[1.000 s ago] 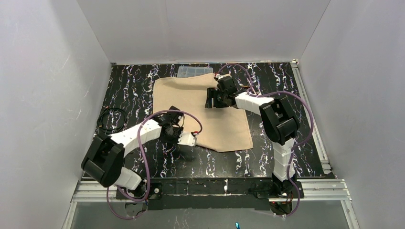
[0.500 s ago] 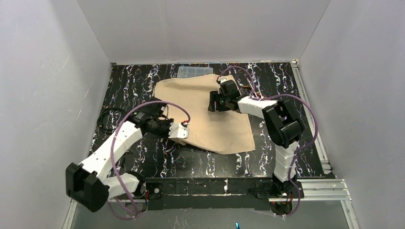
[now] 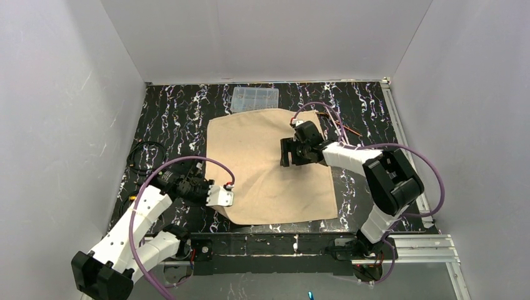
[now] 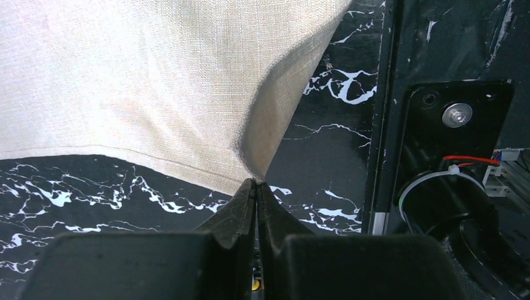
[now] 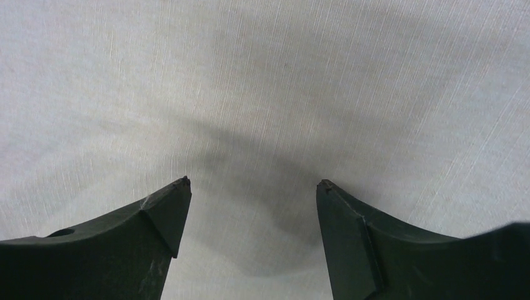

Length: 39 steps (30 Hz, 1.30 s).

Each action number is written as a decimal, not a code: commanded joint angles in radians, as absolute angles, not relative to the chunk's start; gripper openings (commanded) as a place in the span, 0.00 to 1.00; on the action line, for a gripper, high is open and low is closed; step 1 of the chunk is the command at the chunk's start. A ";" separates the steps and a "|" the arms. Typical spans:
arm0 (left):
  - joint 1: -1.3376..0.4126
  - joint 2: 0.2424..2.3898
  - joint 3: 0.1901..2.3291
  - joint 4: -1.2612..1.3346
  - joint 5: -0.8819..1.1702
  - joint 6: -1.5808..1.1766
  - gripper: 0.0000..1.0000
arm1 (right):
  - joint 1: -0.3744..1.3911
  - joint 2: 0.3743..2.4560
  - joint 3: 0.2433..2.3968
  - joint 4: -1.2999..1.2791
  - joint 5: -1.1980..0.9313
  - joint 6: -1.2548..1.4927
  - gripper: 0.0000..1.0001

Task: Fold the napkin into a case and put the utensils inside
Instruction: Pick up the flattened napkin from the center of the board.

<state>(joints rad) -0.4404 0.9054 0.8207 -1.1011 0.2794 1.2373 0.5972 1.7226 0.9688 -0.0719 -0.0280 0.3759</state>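
One napkin [image 3: 256,150] corner sits in the left tool [image 4: 255,186].

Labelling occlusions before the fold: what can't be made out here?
- Utensils: top view, mostly behind the right arm; count and types unreadable.
- Clear box: top view, contents too small.
- Napkin: right wrist view, fills the frame; whether the open jaws touch it is unclear.
- Napkin corner: left wrist view, pinched inside the shut jaws.
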 commanded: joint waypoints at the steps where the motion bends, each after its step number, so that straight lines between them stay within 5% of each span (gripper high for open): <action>1: -0.434 0.887 0.784 -1.097 0.283 1.206 0.00 | 0.602 1.613 0.966 -0.147 -0.005 0.350 0.85; 12: -0.430 0.796 0.749 -0.997 0.301 1.150 0.00 | 0.594 1.518 1.052 -0.291 0.038 0.276 0.98; 19: -0.333 0.818 0.727 -1.042 0.210 1.140 0.00 | 0.530 1.449 1.129 -0.723 0.273 0.451 0.99; 33: -0.224 0.862 0.697 -0.943 0.255 1.113 0.00 | 0.529 1.174 0.781 -0.819 0.106 0.700 0.98; 39: -0.224 0.855 0.694 -0.923 0.269 1.111 0.00 | 0.547 1.048 0.621 -0.867 0.007 0.757 0.91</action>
